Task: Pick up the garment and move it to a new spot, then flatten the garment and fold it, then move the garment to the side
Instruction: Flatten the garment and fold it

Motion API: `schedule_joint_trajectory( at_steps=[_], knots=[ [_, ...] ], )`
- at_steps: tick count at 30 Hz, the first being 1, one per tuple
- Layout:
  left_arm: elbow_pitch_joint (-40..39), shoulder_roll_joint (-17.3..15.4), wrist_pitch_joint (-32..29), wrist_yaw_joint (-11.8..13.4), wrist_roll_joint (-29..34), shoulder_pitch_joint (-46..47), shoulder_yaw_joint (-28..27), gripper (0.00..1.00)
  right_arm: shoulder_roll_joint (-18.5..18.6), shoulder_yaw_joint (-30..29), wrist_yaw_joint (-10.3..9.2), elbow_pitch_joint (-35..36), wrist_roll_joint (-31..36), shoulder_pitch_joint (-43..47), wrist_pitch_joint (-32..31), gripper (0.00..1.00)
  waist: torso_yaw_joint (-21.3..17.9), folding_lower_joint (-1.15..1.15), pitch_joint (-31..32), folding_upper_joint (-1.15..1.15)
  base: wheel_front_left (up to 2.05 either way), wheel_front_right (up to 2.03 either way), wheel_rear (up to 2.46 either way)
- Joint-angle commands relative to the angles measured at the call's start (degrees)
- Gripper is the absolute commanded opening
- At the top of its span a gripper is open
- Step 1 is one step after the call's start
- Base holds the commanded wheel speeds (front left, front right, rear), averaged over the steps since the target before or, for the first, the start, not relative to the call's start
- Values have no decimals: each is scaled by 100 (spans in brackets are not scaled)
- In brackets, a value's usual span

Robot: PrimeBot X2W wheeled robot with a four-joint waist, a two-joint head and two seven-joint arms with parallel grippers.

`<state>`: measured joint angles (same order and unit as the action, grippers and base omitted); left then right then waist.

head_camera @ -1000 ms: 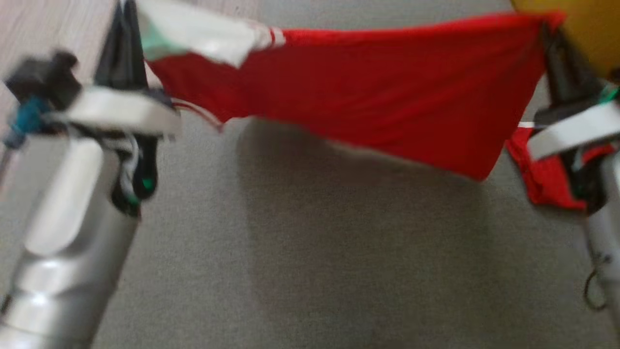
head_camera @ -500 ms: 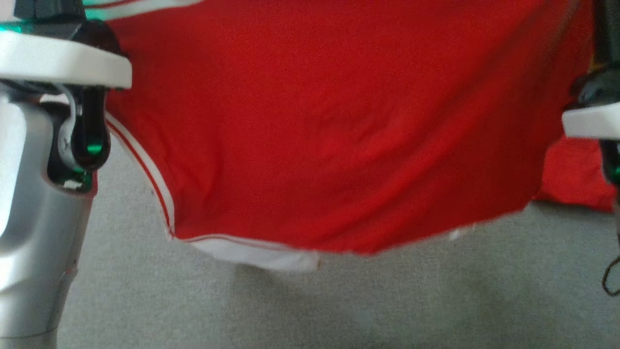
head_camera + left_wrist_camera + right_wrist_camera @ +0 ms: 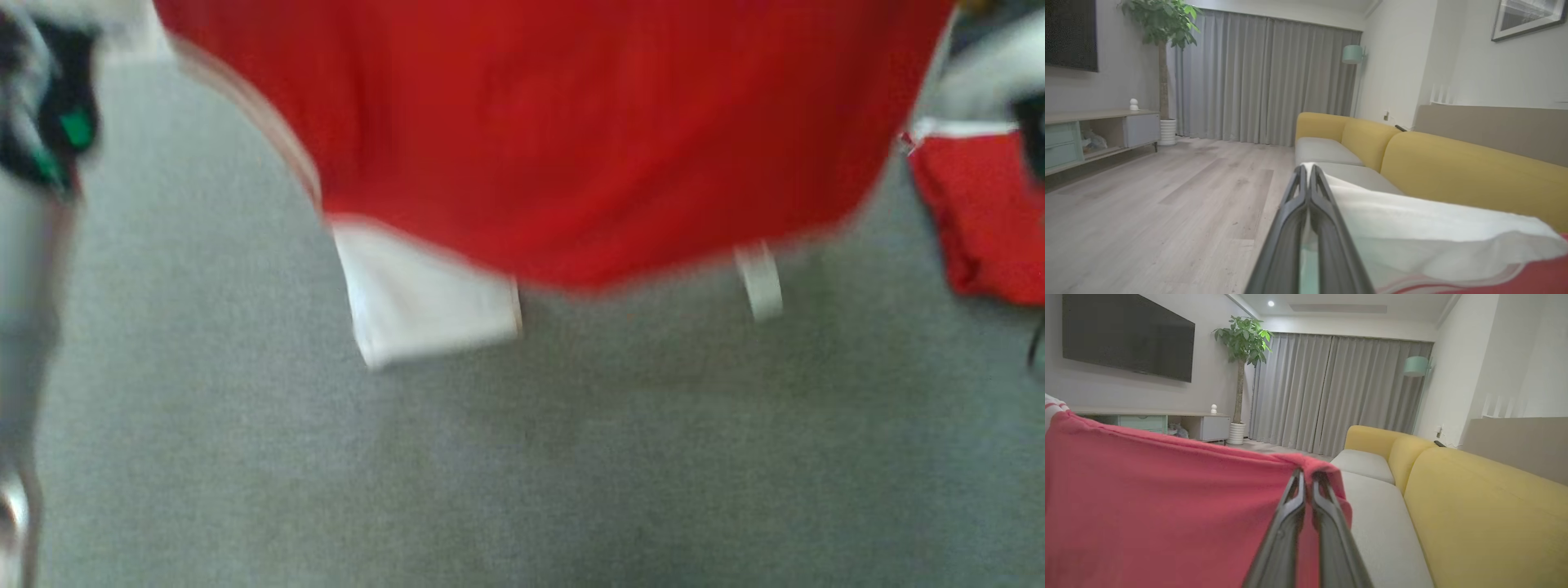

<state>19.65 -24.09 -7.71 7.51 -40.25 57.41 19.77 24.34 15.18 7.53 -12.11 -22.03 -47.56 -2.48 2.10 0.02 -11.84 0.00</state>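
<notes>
The garment [image 3: 563, 139] is a red shirt with white trim, hanging spread above a grey cushion, a white piece of it dangling at the lower edge. In the left wrist view my left gripper [image 3: 1308, 173] is shut on the garment's white edge [image 3: 1412, 228], fingers pressed together. The right wrist view has my right gripper [image 3: 1306, 477] shut on a red corner of the garment [image 3: 1167, 506], which stretches away to the left. Part of my left arm [image 3: 33, 212] shows blurred at the head view's left edge.
A grey seat surface [image 3: 522, 457] lies below the hanging cloth. A yellow sofa [image 3: 1486, 510] runs along the right, with wooden floor [image 3: 1167, 212], a low cabinet [image 3: 1094, 134], a potted plant [image 3: 1241, 375] and grey curtains [image 3: 1331, 396] beyond.
The garment has gone from a sagging strip to a broad hanging sheet, and its lower edge now hangs higher in the head view. The head view itself has shifted and blurred.
</notes>
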Motion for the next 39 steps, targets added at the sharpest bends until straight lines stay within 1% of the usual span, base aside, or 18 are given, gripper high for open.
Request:
schedule_joint_trajectory(
  at_steps=[1, 3, 6, 8, 10, 13, 16, 19, 22, 26, 30, 33, 34, 37, 39],
  knots=[
    [87, -264, 140, -26, 157, 745, -243, 0, 42, 77, -4, -103, -45, -607, 81, 0, 60, -2, -538, 0, 0, 0, 0],
    [615, -211, 377, -66, 333, 1429, -234, 0, -33, 170, -4, -674, 88, -1381, 301, 0, 84, -2, -771, 0, 0, 0, 0],
    [1279, -84, 931, -84, 547, 2367, -274, 0, -214, 164, -4, -1539, 349, -2380, 766, 0, 146, -2, -1053, 0, 0, 0, 0],
    [1709, 39, 1353, -137, 576, 2782, -336, 0, -370, 112, -4, -2084, 525, -2782, 1163, 0, 171, -2, -1116, 0, 0, 0, 0],
    [2058, 158, 1744, -292, 598, 3017, -324, 0, -492, 5, -4, -2548, 672, -3018, 1462, 0, 208, -2, -1164, 0, 0, 0, 0],
    [2520, 326, 2028, -616, 602, 3006, -221, 0, -642, 87, -4, -3079, 763, -2981, 1637, 0, 244, -2, -1177, 0, 0, 0, 0],
    [2922, 445, 2120, -893, 705, 2706, 13, 0, -617, 304, -4, -3458, 751, -2680, 1701, 0, 303, -2, -1148, 0, 0, 0, 0],
    [3239, 453, 2180, -1034, 831, 2213, 215, 0, -568, 623, -4, -3804, 623, -2238, 1718, 0, 317, -2, -1057, 0, 0, 0, 0],
    [3444, 395, 2220, -1149, 997, 1583, 453, 0, -479, 1068, -4, -4104, 391, -1781, 1631, 0, 341, -2, -892, 0, 0, 0, 0],
    [3526, 304, 2238, -1330, 1163, 722, 814, 0, -294, 1713, -4, -4221, -129, -1203, 1267, 0, 375, -2, -600, 0, 0, 0, 0],
    [3429, 124, 2142, -1435, 1236, -25, 1154, 0, 44, 2437, -4, -3979, -782, -661, 697, 0, 401, -2, -259, 0, 0, 0, 0],
    [3225, -26, 1895, -1475, 1171, -525, 1366, 0, 361, 2940, -4, -3653, -1343, -271, 199, 0, 427, -2, 19, 0, 0, 0, 0],
    [3225, -26, 1895, -1475, 1171, -525, 1366, 0, 361, 2940, -4, -3653, -1343, -271, 199, 0, 427, -2, 19, 0, 0, 0, 0],
    [2857, -208, 1397, -1493, 1071, -1016, 1686, 0, 695, 3372, -4, -3277, -1879, 73, -279, 0, 465, -2, 271, 0, 0, 0, 0],
    [2457, -360, 1034, -1496, 900, -1351, 1911, 0, 908, 3631, -4, -2997, -2220, 282, -586, 0, 488, -2, 428, 0, 0, 0, 0]
  ],
)
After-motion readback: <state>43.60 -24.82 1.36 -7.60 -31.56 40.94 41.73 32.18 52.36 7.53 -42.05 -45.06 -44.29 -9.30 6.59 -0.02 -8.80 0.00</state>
